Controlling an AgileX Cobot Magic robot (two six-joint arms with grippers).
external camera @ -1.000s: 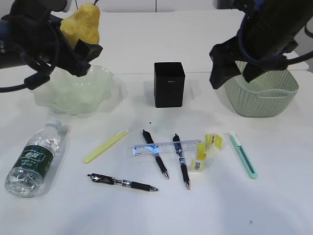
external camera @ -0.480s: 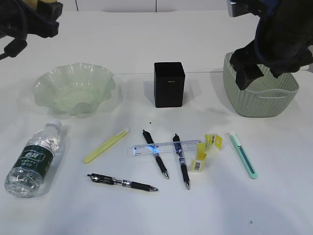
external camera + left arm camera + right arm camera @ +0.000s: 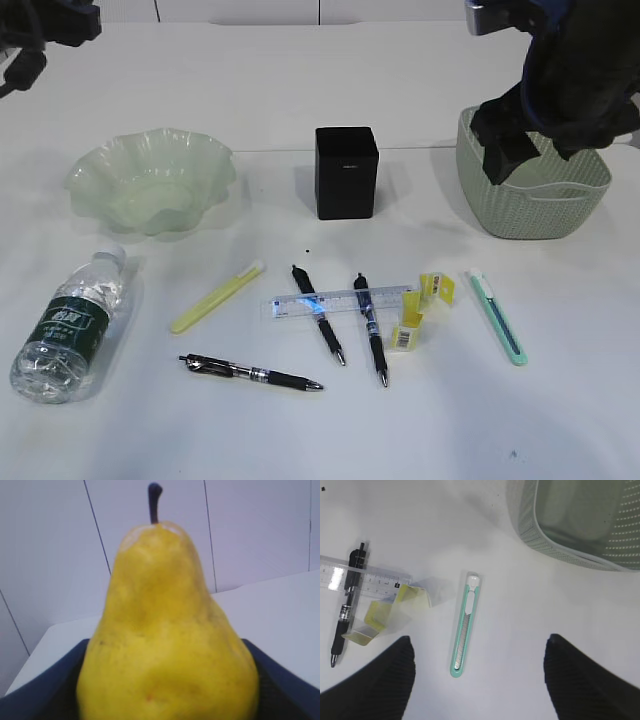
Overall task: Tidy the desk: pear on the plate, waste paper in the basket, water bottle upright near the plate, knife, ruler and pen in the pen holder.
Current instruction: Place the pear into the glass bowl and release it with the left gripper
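Pear sits clamped in the left tool; lower it stem-up into the plate; right tool gapes empty.

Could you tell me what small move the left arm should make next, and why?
Probably lower toward the plate: the left gripper holds the pear between its jaws, raised above the desk, and the plate sits empty.

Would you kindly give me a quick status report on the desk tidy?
Left gripper holding pear, high off the desk. Right gripper open above knife. Plate empty. Nothing in the way.
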